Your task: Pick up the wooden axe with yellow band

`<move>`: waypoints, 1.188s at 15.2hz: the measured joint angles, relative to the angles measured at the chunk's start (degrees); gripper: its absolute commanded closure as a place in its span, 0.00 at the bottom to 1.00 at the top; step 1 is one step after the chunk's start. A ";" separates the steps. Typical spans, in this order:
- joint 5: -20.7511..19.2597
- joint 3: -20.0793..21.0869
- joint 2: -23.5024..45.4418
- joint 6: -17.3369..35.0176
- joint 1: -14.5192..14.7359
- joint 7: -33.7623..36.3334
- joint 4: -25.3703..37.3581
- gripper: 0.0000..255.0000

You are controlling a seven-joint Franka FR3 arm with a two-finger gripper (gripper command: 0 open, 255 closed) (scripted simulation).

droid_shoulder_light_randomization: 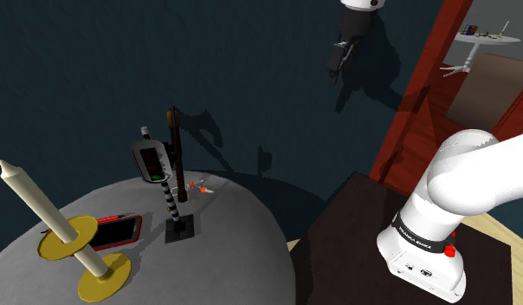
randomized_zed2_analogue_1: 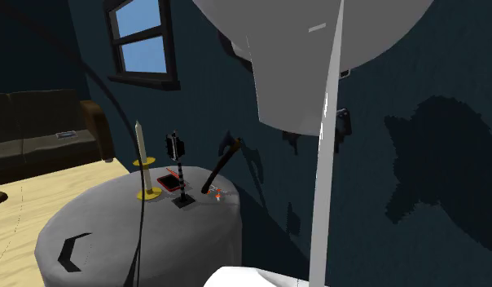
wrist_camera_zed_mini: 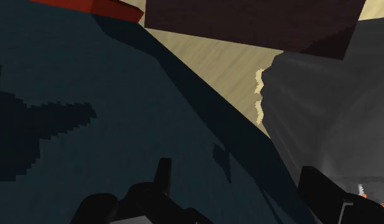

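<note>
The axe [droid_shoulder_light_randomization: 174,143] has a dark brownish handle and leans upright against the dark blue wall at the back edge of the round grey table [droid_shoulder_light_randomization: 225,234]. In the second exterior view the axe [randomized_zed2_analogue_1: 219,169] slants, with its dark head uppermost and its butt on the table [randomized_zed2_analogue_1: 114,224]. I cannot make out a yellow band. My black gripper [droid_shoulder_light_randomization: 334,68] hangs high near the wall, far above the axe and toward the shoulder view's right. In the wrist view the gripper [wrist_camera_zed_mini: 238,168] is open, its fingers [wrist_camera_zed_mini: 163,173] apart with nothing between them.
On the table stand a tall cream candle [droid_shoulder_light_randomization: 30,204] in a gold holder [droid_shoulder_light_randomization: 104,277], a red flat device [droid_shoulder_light_randomization: 117,230], and a striped pole [droid_shoulder_light_randomization: 170,195] on a black base carrying a signal-like box [droid_shoulder_light_randomization: 152,161]. A small orange item [droid_shoulder_light_randomization: 199,186] lies by the axe. A red door frame [droid_shoulder_light_randomization: 424,78] stands at the right.
</note>
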 measured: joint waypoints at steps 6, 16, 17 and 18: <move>3.26 4.74 -1.20 6.60 0.78 7.81 -4.96 0.00; 8.64 19.14 5.16 27.44 0.73 28.40 -11.48 0.00; 8.74 21.00 6.51 29.14 0.32 30.80 -10.95 0.00; 8.77 22.67 7.53 31.03 -0.12 33.05 -11.00 0.00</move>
